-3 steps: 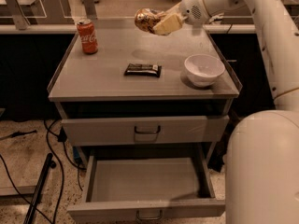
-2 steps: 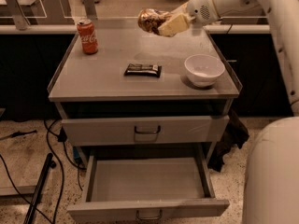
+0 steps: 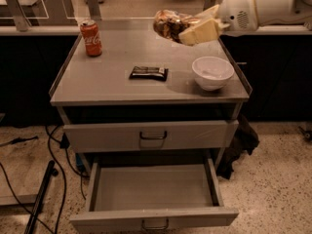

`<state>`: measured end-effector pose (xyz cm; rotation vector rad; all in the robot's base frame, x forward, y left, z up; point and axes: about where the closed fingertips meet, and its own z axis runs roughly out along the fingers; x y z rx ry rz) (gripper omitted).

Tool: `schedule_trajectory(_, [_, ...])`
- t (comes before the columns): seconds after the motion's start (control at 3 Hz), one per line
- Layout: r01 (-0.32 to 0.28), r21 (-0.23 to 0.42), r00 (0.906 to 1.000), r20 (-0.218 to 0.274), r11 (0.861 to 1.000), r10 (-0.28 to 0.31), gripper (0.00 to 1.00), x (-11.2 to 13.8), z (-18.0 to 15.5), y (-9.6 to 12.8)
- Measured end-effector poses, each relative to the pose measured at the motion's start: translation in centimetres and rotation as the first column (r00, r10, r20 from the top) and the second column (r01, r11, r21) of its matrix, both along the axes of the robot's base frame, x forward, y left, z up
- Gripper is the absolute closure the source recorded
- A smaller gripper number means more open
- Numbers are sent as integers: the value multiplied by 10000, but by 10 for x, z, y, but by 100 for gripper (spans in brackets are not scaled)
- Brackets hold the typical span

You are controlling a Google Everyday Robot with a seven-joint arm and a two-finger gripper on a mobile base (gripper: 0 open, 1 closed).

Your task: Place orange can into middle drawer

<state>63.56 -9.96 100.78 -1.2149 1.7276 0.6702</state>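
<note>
Fingers (image 3: 201, 31) of the gripper (image 3: 187, 29) are closed on the orange can (image 3: 168, 23), which is held high above and behind the open middle drawer (image 3: 153, 186) and is best brought forward, then lowered within its walls before release.

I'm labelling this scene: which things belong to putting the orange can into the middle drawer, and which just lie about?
Job: orange can, held above the cabinet top; gripper, jaws shut on it, over the rear right; middle drawer, open, lowest.
Lying about: red cola can; dark packet; white bowl; closed upper drawer.
</note>
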Motion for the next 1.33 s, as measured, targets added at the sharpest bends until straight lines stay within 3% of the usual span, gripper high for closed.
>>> schedule_trajectory(0.33, [-12, 393, 9997, -242, 9992, 21, 100, -61, -2, -7])
schedule_trajectory(0.67, [43, 512, 9936, -1133, 9987, 16, 100, -117, -24, -12])
schedule_trajectory(1.0, [143, 448, 9898, -1422, 9989, -78, 100, -124, -38, -18])
schedule_trajectory(1.33, [-284, 131, 9893, -1428, 9995, 300, 100, -140, -53, -20])
